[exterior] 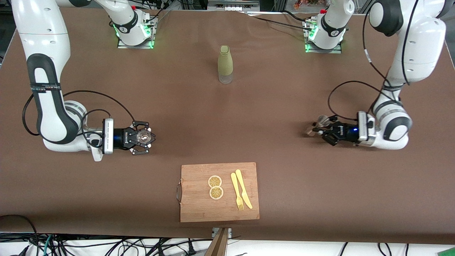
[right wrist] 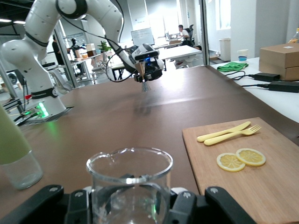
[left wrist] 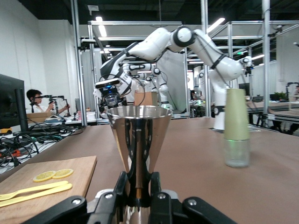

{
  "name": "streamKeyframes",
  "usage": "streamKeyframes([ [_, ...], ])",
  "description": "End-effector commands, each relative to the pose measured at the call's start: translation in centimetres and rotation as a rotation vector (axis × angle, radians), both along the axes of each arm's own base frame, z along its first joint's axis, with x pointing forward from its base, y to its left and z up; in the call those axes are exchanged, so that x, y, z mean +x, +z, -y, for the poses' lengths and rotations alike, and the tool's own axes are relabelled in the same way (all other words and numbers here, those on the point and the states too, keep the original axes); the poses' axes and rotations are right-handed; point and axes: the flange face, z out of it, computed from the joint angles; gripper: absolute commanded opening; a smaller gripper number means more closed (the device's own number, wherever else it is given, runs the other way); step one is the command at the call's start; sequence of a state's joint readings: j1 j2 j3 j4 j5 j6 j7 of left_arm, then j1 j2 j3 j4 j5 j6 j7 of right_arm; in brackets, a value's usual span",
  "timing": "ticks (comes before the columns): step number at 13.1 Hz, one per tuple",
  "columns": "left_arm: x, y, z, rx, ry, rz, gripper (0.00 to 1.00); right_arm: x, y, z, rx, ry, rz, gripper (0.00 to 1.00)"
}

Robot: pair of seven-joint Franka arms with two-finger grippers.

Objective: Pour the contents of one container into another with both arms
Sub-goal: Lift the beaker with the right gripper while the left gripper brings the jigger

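Note:
My left gripper (exterior: 321, 130) is shut on the narrow waist of a shiny metal cone-shaped jigger (exterior: 321, 122), held upright over the table toward the left arm's end. In the left wrist view the jigger (left wrist: 138, 135) rises between the fingers (left wrist: 122, 186). My right gripper (exterior: 144, 138) is shut on a clear glass beaker (exterior: 143, 136) with a pour lip, over the table toward the right arm's end. In the right wrist view the beaker (right wrist: 129, 182) fills the space between the fingers, and nothing shows in it.
A bottle (exterior: 225, 64) with a green sleeve and clear base stands mid-table, nearer the bases. A wooden cutting board (exterior: 199, 209) by the table's front edge carries two lemon slices (exterior: 215, 186) and a yellow fork and knife (exterior: 241, 193).

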State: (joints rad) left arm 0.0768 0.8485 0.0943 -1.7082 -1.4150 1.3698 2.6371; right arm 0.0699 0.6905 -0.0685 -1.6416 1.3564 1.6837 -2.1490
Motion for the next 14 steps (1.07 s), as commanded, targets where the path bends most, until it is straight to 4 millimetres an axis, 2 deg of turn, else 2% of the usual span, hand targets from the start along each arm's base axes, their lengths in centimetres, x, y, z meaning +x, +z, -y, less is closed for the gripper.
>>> streamKeyframes([
  [1,0.9,-0.1,5.2,0.008,0.082,-0.024,0.0,0.3,1.3,-2.0,0.003,-0.071,0.008,0.01],
  [5,0.7,-1.2,14.4,0.016,0.175,-0.087,0.0,0.6,3.0,-6.9,-0.068,-0.155,0.006,0.01],
  [9,-0.7,-1.8,22.0,0.066,0.204,-0.133,0.0,-0.6,5.6,-13.3,-0.139,-0.249,-0.035,0.01],
  [10,-1.1,-2.0,23.5,0.085,0.21,-0.138,0.0,-0.8,6.4,-14.3,-0.148,-0.27,-0.033,0.01],
  [14,-2.2,-2.2,27.8,0.128,0.263,-0.166,0.0,-2.3,6.3,-18.3,-0.209,-0.318,0.003,0.01],
])
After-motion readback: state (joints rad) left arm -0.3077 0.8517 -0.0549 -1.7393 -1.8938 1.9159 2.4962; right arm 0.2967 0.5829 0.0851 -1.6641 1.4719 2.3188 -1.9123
